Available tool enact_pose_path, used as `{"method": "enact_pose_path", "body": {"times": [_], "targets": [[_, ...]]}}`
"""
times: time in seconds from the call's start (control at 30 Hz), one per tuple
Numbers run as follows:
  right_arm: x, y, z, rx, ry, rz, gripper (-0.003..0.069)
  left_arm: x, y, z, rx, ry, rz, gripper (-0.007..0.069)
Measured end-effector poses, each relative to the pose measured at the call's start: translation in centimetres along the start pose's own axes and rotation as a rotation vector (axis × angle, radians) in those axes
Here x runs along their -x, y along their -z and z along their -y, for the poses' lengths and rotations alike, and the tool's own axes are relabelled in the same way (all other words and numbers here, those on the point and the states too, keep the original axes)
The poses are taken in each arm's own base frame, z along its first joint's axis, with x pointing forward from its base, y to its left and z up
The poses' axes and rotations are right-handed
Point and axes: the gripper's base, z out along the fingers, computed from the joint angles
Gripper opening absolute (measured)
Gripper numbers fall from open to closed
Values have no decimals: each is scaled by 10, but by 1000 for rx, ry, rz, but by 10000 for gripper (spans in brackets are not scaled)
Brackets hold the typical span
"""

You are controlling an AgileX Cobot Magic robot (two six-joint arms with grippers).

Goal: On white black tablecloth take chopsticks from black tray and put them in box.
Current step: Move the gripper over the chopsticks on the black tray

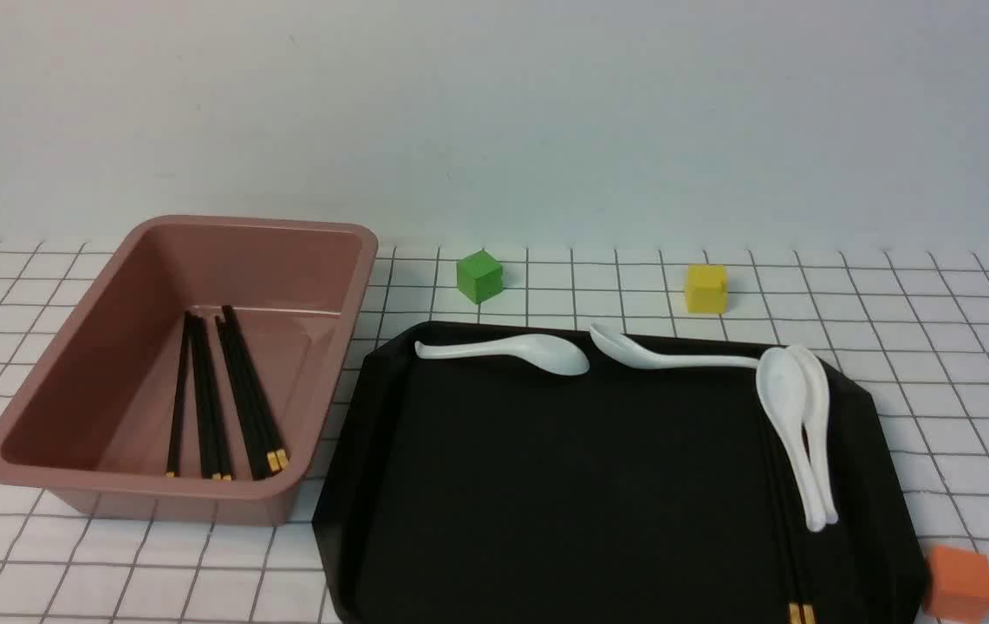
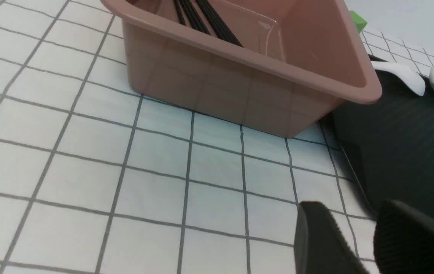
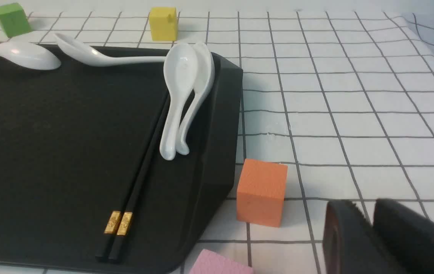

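A pair of chopsticks [image 3: 139, 179] lies on the tray [image 1: 546, 485] along its right side. Their far ends are tucked under two nested spoons [image 1: 797, 416] and their gold ends point toward the robot. More chopsticks lie in the box [image 1: 87, 373], which stands just left of the tray on the tablecloth [image 1: 962, 364]. Two other spoons lie along the tray's far rim.

Neither arm shows in the front view. The right gripper [image 3: 369, 213] hangs low over the cloth, right of the tray and near an orange cube [image 3: 261, 192], facing forward along the table. Its fingers stand close together with nothing between them, and whether they meet cannot be told. The left gripper [image 2: 355, 224] also hangs low over the cloth, near the box's near corner and the tray's left edge. Its fingers are a narrow gap apart and hold nothing.

A green cube [image 1: 479, 276] and a yellow cube [image 1: 706, 288] sit beyond the tray.
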Motion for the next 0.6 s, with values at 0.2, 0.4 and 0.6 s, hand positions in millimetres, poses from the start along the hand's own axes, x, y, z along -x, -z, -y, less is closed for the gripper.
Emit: {"method": "enact_pose_path", "body": {"times": [0.2,0.4,0.6], "targets": [[0,0,0,0,0,0,137,0,0,0,0,0,0,238],[0,0,0,0,0,0,146,0,0,0,0,0,0,238],[0,0,0,0,0,0,153,0,0,0,0,0,0,238]]}}
